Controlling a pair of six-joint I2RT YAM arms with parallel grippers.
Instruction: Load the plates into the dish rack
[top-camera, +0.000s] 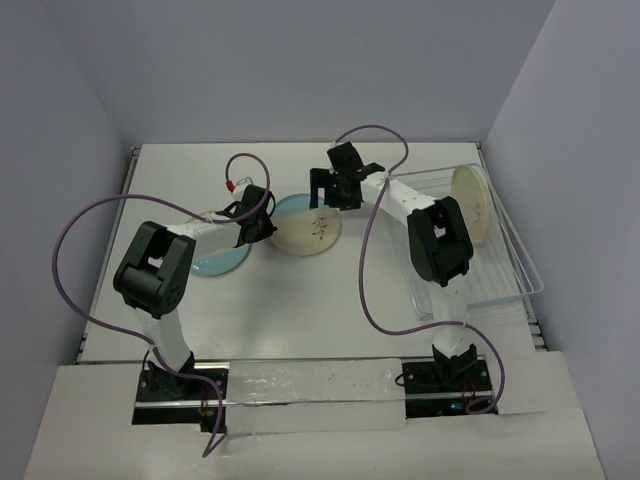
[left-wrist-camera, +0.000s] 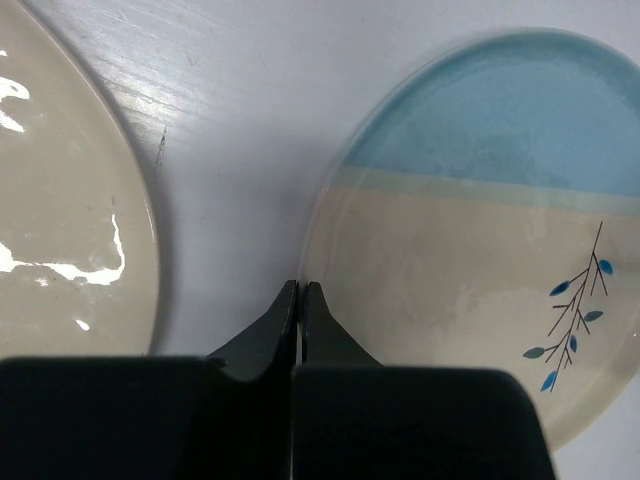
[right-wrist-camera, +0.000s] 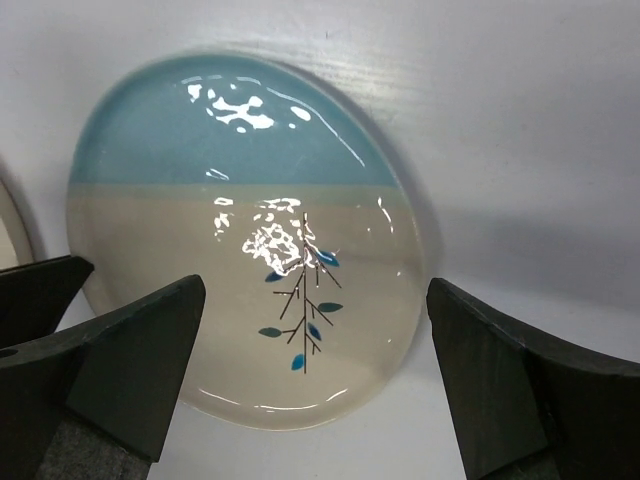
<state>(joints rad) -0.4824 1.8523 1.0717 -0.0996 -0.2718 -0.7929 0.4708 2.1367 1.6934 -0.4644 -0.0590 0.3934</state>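
Note:
A cream and light blue plate (top-camera: 310, 232) lies flat on the table, mid-back. My left gripper (top-camera: 262, 228) is shut, and its tips (left-wrist-camera: 301, 288) touch that plate's (left-wrist-camera: 470, 260) left rim with nothing between them. My right gripper (top-camera: 330, 195) hangs open over the same plate (right-wrist-camera: 250, 220), one finger (right-wrist-camera: 130, 370) above it and the other near its right edge, not touching. A second plate (top-camera: 215, 262) lies to the left, partly under my left arm, and its cream edge (left-wrist-camera: 60, 220) shows in the left wrist view. A third plate (top-camera: 472, 200) stands upright in the clear dish rack (top-camera: 500, 275).
The dish rack runs along the table's right side, close to the right wall. Purple cables loop above both arms. The arm bases sit on a rail (top-camera: 310, 385) at the near edge.

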